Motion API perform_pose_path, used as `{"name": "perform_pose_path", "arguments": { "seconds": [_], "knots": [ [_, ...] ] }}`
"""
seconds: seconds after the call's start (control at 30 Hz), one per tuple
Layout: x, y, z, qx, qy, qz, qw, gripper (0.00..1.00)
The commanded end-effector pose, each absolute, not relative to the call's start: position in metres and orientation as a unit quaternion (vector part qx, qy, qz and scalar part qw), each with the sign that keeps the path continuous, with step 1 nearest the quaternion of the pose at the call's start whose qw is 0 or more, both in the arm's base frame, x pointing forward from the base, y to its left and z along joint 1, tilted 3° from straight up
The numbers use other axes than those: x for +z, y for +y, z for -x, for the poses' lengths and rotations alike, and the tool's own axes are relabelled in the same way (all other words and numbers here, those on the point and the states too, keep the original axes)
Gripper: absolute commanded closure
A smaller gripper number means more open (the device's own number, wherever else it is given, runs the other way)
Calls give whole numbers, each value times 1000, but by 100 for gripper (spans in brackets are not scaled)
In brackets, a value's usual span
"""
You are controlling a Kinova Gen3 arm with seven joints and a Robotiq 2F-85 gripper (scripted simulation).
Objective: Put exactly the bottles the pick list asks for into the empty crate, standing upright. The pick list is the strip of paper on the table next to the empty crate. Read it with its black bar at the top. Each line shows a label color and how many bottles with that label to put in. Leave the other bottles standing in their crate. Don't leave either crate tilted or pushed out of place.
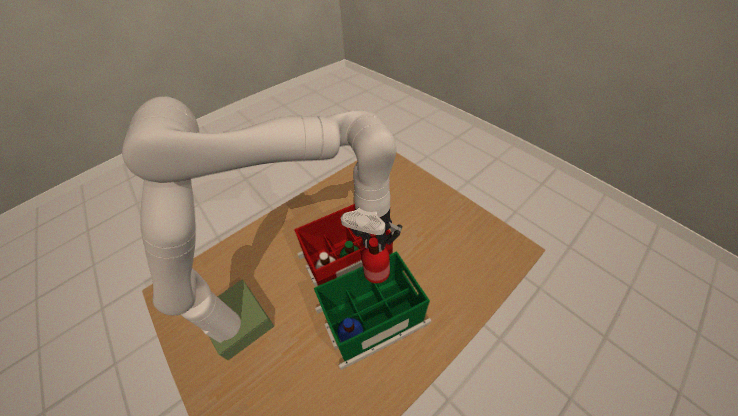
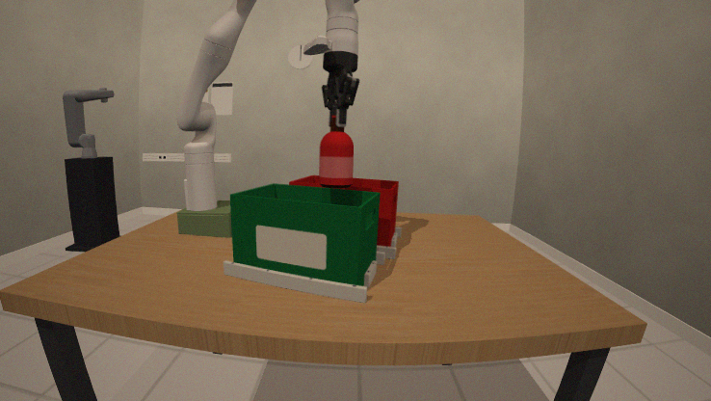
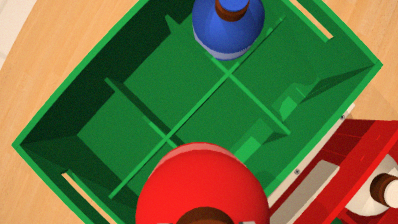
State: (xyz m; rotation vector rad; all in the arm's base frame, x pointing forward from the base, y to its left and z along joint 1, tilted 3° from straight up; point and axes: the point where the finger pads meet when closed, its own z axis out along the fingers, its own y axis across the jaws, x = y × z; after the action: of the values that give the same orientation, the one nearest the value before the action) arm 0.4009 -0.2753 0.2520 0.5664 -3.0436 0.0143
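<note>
table top [image 1: 465,248] [image 2: 318,308]: light wood, visible grain, matt | green crate [image 1: 385,335] [image 2: 303,214] [image 3: 55,100]: plastic look, smooth | red crate [image 1: 304,242] [image 2: 388,214] [image 3: 330,197]: same look | red bottle [image 1: 376,263] [image 2: 336,159] [image 3: 202,185]: smooth, body red, neck dark brown | arm [image 1: 248,144] [image 2: 214,49]: pale, smooth, soft sheen | walls [image 1: 542,77] [image 2: 428,99]: matt, mottled

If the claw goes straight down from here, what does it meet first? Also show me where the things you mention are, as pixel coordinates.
Likely the green crate [image 1: 385,330] [image 2: 249,224] [image 3: 197,107]: the red bottle [image 1: 376,264] [image 2: 336,159] [image 3: 202,175] in the claw [image 1: 373,242] [image 2: 337,121] would reach its dividers or rear wall; exact depth is unclear.
</note>
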Motion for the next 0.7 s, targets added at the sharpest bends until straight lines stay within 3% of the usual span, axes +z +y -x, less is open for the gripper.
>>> {"name": "perform_pose_path", "arguments": {
  "seconds": [0.0,0.67],
  "knots": [
    [253,-269,-401,6,-983,-183,22,90],
    [252,-238,-400,5,-983,-183,22,90]
  ]
}}
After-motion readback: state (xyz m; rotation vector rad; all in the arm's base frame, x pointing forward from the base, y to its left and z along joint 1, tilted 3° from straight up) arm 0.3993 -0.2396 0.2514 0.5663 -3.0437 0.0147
